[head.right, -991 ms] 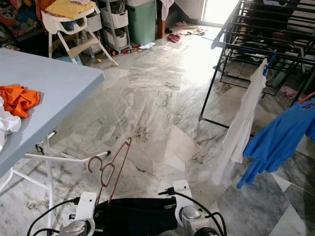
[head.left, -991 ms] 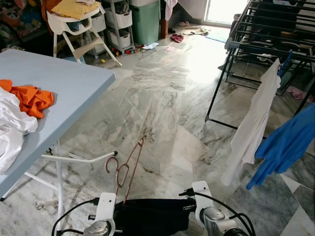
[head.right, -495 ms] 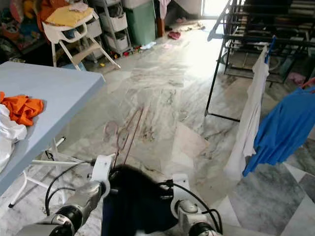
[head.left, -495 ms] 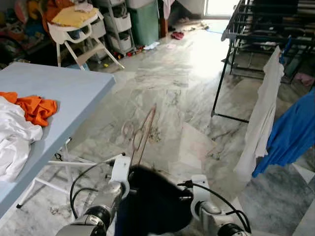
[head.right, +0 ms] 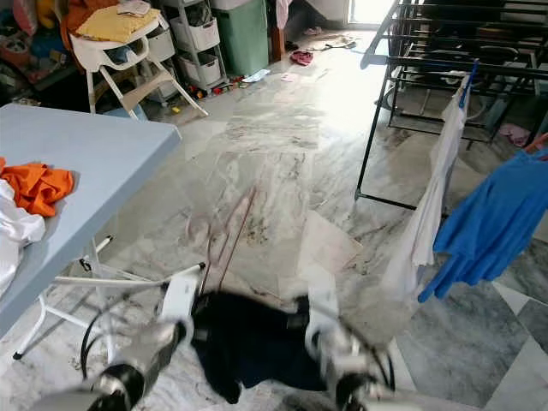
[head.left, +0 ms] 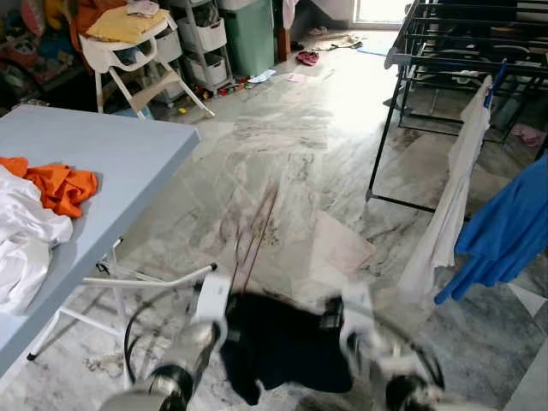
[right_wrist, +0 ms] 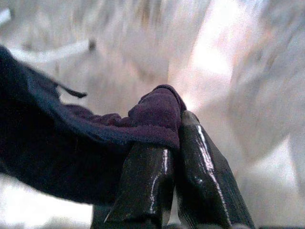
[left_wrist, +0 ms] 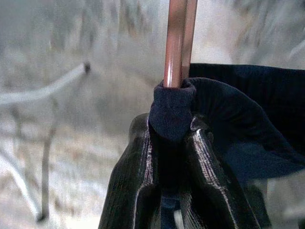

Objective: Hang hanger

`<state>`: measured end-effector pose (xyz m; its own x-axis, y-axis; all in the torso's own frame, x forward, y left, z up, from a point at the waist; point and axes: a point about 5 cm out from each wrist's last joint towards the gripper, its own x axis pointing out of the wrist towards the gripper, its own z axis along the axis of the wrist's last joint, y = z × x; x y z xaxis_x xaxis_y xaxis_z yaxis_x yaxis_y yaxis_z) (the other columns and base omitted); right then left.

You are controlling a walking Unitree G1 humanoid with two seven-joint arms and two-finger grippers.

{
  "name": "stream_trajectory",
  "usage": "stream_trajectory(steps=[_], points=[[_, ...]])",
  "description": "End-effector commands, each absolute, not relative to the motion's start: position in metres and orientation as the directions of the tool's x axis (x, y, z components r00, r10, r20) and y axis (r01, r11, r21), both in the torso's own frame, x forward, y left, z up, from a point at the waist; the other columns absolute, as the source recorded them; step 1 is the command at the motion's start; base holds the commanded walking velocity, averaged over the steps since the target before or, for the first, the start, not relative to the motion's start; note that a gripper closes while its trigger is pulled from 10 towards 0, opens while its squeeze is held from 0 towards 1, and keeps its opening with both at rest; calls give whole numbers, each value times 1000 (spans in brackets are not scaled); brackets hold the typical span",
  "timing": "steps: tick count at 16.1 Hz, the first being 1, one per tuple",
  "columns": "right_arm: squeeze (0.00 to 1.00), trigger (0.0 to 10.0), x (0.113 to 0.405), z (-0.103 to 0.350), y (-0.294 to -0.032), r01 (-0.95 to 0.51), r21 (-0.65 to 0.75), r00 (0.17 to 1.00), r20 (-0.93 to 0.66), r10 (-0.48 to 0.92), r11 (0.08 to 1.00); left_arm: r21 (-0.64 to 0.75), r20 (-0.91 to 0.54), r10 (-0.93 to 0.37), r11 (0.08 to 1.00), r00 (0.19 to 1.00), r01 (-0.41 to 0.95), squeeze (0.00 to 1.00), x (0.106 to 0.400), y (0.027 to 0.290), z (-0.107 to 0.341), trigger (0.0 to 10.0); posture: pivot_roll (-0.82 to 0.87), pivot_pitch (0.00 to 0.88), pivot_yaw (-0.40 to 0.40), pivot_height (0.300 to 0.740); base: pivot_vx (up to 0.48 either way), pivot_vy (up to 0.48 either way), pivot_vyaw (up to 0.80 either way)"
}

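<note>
The left gripper is clamping a fold of the dark garment with the copper hanger rising from it. The right gripper is pinching the garment's other edge, fingers together. The cloth is hanging between them over the marble floor, beside the blue desk, with the drying rack well apart.
</note>
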<state>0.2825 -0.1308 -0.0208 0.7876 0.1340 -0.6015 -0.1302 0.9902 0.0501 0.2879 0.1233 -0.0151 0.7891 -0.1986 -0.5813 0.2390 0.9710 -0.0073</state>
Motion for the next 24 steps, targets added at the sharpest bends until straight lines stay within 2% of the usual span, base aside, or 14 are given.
stream_trajectory(steps=[1,2,5,7,10,13,19,24], points=[[0,10000,306,4,-126,-148,43,857,-494,150,988,8,-468,-204,972,860,236,0,311,127,10,10000,-211,0,121,740,0,0,0],[0,10000,324,26,-129,-141,34,903,-405,143,989,-4,-387,-215,973,897,232,0,326,128,29,10000,-206,0,115,740,0,0,0],[0,10000,345,58,-134,-144,-21,956,-261,134,989,25,-270,-259,961,927,276,0,341,130,54,10000,-198,0,105,740,0,0,0],[0,10000,359,90,-137,-134,-93,987,-105,125,987,66,-169,-286,952,943,300,0,351,131,75,10000,-197,0,109,740,0,0,0],[0,10000,367,131,-139,-103,-169,989,90,119,980,104,-50,-353,928,934,357,0,357,123,98,10000,-197,0,118,740,0,0,0],[0,10000,364,150,-133,-94,-229,974,181,138,969,139,-2,-450,884,893,446,0,349,118,103,10000,-200,0,140,740,0,0,0],[0,10000,359,129,-155,-11,-175,997,78,25,985,11,37,-357,934,933,357,0,341,132,96,10000,-197,0,153,740,0,0,0],[0,10000,366,136,-188,90,-147,995,51,-83,985,-28,28,-556,830,831,556,0,313,129,85,10000,-181,0,143,740,0,0,0]])
